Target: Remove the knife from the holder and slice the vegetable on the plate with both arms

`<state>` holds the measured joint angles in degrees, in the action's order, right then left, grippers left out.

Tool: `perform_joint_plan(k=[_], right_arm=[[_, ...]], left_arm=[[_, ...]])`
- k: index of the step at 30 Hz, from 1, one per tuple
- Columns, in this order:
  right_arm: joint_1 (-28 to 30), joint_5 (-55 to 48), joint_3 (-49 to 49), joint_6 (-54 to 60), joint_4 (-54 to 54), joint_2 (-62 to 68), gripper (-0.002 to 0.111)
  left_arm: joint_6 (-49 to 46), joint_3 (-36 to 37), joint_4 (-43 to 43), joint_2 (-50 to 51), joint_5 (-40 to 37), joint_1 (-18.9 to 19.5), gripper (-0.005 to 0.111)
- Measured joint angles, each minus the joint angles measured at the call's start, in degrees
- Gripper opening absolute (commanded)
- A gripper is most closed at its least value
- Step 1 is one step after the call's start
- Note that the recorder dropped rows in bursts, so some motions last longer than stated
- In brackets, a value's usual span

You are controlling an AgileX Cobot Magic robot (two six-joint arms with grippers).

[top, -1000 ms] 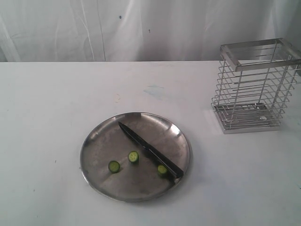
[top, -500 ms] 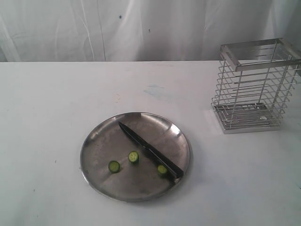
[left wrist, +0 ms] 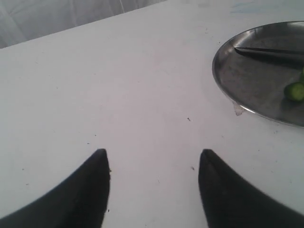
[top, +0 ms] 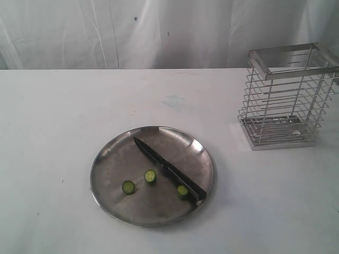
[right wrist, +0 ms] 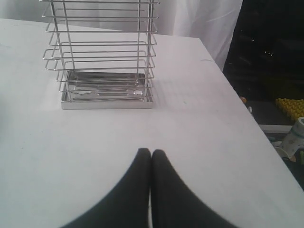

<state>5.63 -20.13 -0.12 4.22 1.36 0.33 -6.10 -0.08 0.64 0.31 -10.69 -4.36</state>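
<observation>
The steel plate lies on the white table, front centre. The black knife rests diagonally across it, tip towards the back left, handle at the front right rim. Three green vegetable discs lie on the plate, one against the knife handle. The wire holder stands at the back right with no knife in it. Neither arm shows in the exterior view. My left gripper is open over bare table beside the plate. My right gripper is shut with nothing in it, facing the holder.
The table's right edge runs close beside the holder, with dark floor and clutter beyond it. A white curtain hangs behind the table. A faint bluish stain marks the tabletop behind the plate.
</observation>
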Motion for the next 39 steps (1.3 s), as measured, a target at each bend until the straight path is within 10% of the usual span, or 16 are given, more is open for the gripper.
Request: perform_joint_plan(k=[6, 39], right_arm=[[0.0, -0.1, 0.0, 0.0, 0.0, 0.0, 0.0], [0.0, -0.3, 0.0, 0.0, 0.0, 0.0, 0.0]], left_arm=[[-0.2, 0.0, 1.1, 0.0, -1.7, 0.0, 0.0], [-0.4, 0.0, 1.7, 0.0, -2.4, 0.0, 0.0]])
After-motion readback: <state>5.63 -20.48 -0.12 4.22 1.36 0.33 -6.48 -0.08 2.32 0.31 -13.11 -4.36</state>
